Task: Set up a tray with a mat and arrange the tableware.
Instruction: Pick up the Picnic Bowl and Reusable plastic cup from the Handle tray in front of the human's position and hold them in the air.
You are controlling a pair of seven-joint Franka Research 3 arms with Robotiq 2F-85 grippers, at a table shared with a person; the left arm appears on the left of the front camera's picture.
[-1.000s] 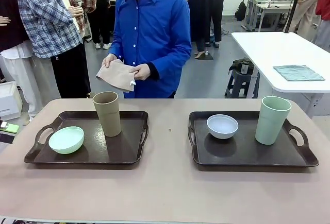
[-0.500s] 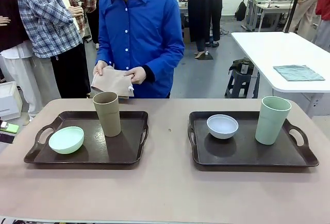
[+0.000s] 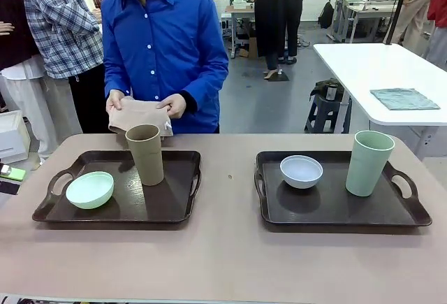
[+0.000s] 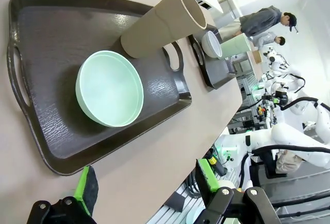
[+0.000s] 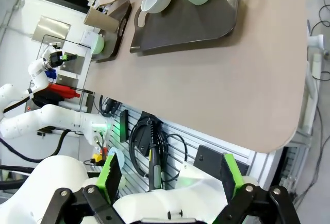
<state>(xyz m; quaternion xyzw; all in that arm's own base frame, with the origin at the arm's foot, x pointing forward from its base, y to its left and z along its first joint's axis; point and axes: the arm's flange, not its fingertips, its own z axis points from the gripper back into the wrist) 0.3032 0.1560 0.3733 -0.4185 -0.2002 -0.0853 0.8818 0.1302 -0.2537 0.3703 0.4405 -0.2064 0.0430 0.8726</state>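
Across the table [image 3: 223, 262] in the front view, a person [image 3: 164, 38] holds the mat [image 3: 140, 117] behind the left tray [image 3: 164, 203]; neither tray has a mat yet. The mint bowl [image 3: 89, 189] and tan cup [image 3: 145, 154] stand on that tray, the white bowl [image 3: 301, 171] and green cup [image 3: 369, 163] on the right tray [image 3: 328, 210]. In the left wrist view, the left gripper [image 4: 147, 183] hangs spread and empty near the mint bowl. In the right wrist view, the right gripper [image 5: 170, 175], spread and empty, sits back from the table. I judge the task barely begun: mat-laying and arranging remain.

Bright, even; wrist edges seemingly warped
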